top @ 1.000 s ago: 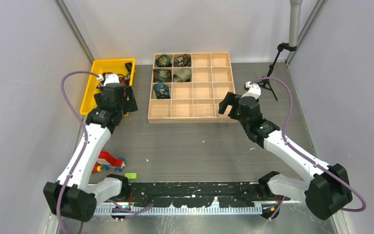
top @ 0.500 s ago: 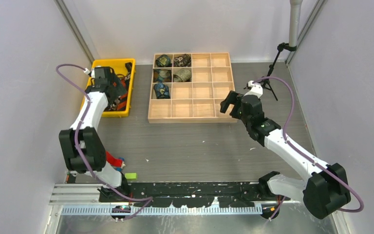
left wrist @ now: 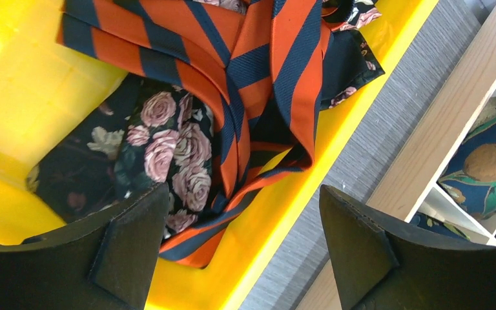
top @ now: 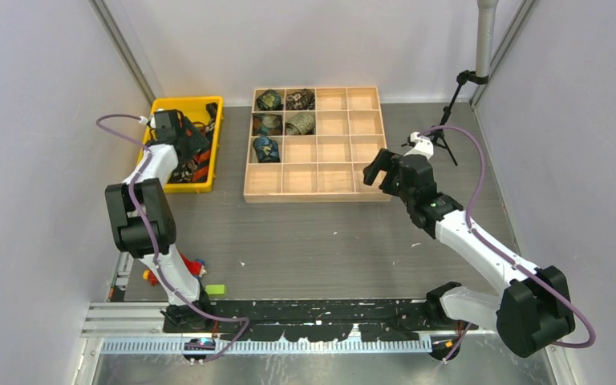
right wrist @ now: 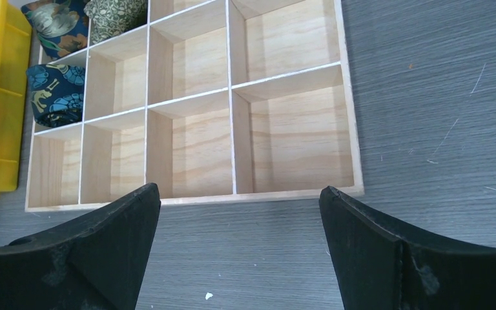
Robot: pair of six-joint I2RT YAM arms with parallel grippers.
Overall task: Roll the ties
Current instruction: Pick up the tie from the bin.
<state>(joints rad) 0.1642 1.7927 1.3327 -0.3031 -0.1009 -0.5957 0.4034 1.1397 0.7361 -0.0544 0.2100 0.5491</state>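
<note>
Yellow plastic makes the bin (top: 178,187), which stands on the desk (top: 329,241) just left of the wooden tray (top: 316,195), with a narrow strip of desk between the two. Two loose ties lie heaped in it: the striped tie (left wrist: 258,58), orange and dark, is folded over itself on the side of the bin nearer the tray, and the flower tie (left wrist: 161,142), black with pink roses, lies partly under it on the side away from the tray. The left claw (left wrist: 242,194) hangs over this heap with its jaws spread wide and nothing gripped between them; whether its fingertips touch the cloth I cannot tell. Well to the near left of the tray, small toys (top: 196,265) and a green block (top: 216,289) lie on the desk. The tray itself is a four-by-four grid, and five rolled ties sit in the cells at its far left. A teal roll (top: 269,99) fills the far-left corner cell and a dark roll (top: 300,99) the cell to its right. In the second row a navy roll (top: 266,123) comes first, with an olive roll (top: 301,123) beside it. A blue roll (top: 265,148) sits in the first cell of the third row. The right claw (right wrist: 240,190) hovers at the tray's near right corner, jaws wide and holding nothing, its camera looking across the near right cells. A black stand (top: 449,120) rises from the desk beyond the tray's far right corner.
</note>
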